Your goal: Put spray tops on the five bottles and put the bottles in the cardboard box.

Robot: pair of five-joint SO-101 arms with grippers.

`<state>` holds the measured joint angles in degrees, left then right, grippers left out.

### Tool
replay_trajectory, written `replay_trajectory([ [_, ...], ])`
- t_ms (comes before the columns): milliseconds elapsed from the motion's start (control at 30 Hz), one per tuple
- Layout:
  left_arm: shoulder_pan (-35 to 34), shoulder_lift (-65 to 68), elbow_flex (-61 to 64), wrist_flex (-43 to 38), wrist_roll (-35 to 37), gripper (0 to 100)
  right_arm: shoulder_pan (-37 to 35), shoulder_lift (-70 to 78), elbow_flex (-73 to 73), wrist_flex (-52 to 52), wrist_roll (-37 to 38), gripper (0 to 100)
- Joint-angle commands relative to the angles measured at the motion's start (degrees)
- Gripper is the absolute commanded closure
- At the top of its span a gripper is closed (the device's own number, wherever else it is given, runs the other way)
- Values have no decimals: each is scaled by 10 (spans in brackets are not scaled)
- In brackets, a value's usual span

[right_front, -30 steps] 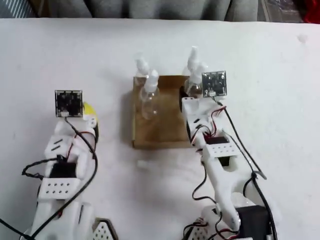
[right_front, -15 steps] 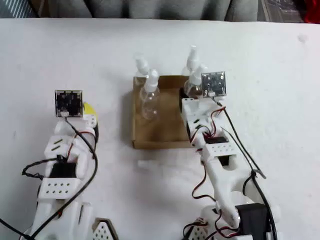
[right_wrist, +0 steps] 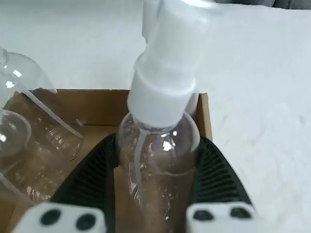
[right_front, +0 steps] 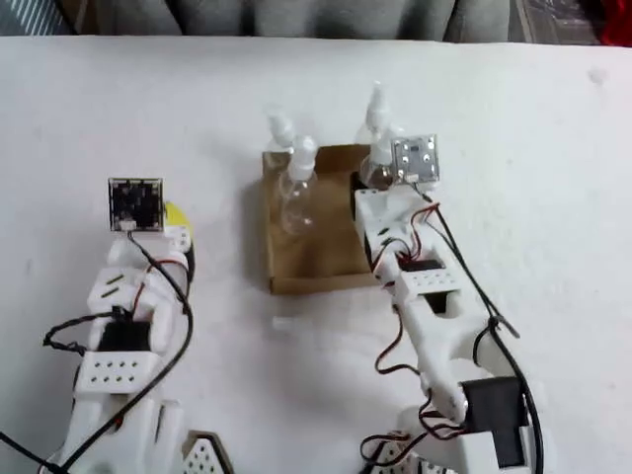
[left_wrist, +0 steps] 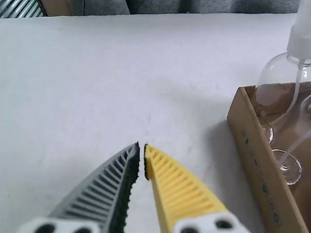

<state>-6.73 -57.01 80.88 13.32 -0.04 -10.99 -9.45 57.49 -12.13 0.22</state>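
- Right gripper (right_wrist: 160, 140) is pinching a clear bottle (right_wrist: 155, 184) by the body, with one black jaw sitting on each side. The bottle is standing upright and its white spray top (right_wrist: 165, 73) is sticking up above the jaws.
- The held bottle is hanging inside the cardboard box (right_wrist: 97, 99), at the edge nearest the right arm. The box's far wall is lying just beyond the gripper.
- Two more capped bottles (right_front: 296, 188) are standing in the box beside the gripper, on the side toward the left arm. Another one (right_front: 375, 109) is just beyond the gripper.
- That is making four bottles by my count. A fifth may be hiding behind the right arm, but I can't tell.
- Left gripper (left_wrist: 142, 150) is sitting over the white table (right_front: 553, 247), well off to the box's side. Its grey and yellow jaws are pressed together with nothing between them.
- Risks I'm seeing:
  - The bottle wall is smooth and round, so it could be slipping or twisting in the jaws.
  - Letting go with the base riding on the box wall would be tipping it over the side.
  - Spreading the jaws in that tight corner could be knocking the neighbouring bottles.
  - The box is looking light, so a push from the arm could be sliding it.
- Faint print is running along the box's outer wall (left_wrist: 252, 145) in the left wrist view, and it is too small to read. The bottles are carrying no labels.
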Motion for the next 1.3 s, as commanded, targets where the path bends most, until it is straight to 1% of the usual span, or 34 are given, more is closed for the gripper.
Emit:
replay_trajectory([
  [0,-4,4,-8,-18,7,980,1,3,-25,-5,5,983],
  [367,-4,4,-8,-18,7,980,-1,3,-25,-5,5,974],
  [600,-4,4,-8,-18,7,980,-10,8,-25,-4,5,831],
  [733,-4,4,-8,-18,7,980,-14,8,-25,-4,5,789],
  [1067,-4,4,-7,-18,7,980,-14,8,-25,-5,5,786],
  [1267,-4,4,-7,-17,7,980,-38,8,-24,-3,5,786],
])
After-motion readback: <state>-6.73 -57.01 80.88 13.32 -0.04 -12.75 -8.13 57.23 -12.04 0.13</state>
